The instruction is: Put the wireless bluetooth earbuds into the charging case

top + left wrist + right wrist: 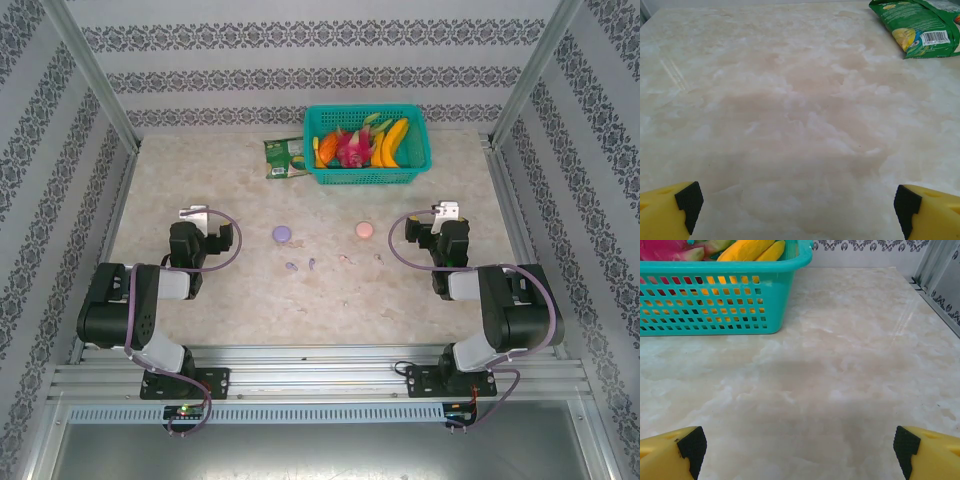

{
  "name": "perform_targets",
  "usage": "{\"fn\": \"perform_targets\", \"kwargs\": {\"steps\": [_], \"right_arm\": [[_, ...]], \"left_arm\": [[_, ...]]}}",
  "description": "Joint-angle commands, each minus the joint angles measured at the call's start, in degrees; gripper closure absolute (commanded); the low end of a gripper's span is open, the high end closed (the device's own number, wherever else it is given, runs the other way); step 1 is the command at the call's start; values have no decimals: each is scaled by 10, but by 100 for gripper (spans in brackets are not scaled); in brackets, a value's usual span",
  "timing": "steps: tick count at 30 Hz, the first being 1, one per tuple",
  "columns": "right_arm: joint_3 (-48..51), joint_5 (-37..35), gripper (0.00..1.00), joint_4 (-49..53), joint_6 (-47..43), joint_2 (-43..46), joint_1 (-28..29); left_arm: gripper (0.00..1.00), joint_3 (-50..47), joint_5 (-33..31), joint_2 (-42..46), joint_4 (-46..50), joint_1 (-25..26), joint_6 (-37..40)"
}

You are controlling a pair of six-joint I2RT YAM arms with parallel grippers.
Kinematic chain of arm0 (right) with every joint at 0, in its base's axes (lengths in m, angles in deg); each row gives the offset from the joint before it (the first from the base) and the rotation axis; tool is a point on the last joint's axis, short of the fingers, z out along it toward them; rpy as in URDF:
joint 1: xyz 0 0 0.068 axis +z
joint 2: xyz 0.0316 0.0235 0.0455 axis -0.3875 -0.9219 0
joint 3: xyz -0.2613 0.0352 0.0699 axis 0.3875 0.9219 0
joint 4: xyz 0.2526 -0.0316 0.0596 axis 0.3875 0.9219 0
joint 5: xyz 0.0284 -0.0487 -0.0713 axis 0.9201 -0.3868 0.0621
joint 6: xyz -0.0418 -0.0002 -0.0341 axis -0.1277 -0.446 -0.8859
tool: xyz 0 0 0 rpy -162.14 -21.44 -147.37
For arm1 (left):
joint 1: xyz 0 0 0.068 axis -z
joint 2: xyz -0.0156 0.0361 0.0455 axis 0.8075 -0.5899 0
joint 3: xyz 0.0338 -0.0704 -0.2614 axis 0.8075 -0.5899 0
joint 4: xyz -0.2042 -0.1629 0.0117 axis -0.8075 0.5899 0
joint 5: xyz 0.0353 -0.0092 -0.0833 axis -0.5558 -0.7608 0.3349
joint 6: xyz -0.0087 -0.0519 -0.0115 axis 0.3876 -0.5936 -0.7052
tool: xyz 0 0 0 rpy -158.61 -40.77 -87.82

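Note:
A round purple charging case [282, 234] and a round pink charging case [364, 230] lie mid-table in the top view. In front of them lie tiny earbuds: lavender ones [292, 266] [312, 263] and pale pink ones [345, 260] [379, 258]. My left gripper [200, 215] rests at the left, well away from the purple case. It is open, its yellow fingers [670, 212] spread wide over bare table. My right gripper [440, 212] sits right of the pink case, also open, with fingers [672, 452] apart and nothing between them.
A teal basket [325, 172] of fruit stands at the back centre, its wall [715, 305] ahead-left of the right gripper. A green snack packet [283, 158] lies left of it, packet [920, 27] at top right in the left wrist view. Metal frame posts flank the table.

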Motion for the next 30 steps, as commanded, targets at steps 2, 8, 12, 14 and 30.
{"fn": "perform_targets", "kwargs": {"steps": [2, 8, 12, 14, 30], "right_arm": [[-1, -6, 2, -18, 3, 10, 3], [-1, -6, 2, -19, 3, 10, 3], [-3, -2, 2, -16, 5, 8, 2], [-4, 5, 2, -14, 7, 8, -2], [-102, -113, 2, 368, 222, 247, 1]], "left_arm": [[0, 1, -6, -1, -8, 2, -5], [0, 2, -7, -1, -8, 3, -5], [0, 3, -7, -1, -4, 2, -5], [0, 4, -7, -3, -3, 2, -5], [0, 154, -89, 104, 307, 4, -76]]}}
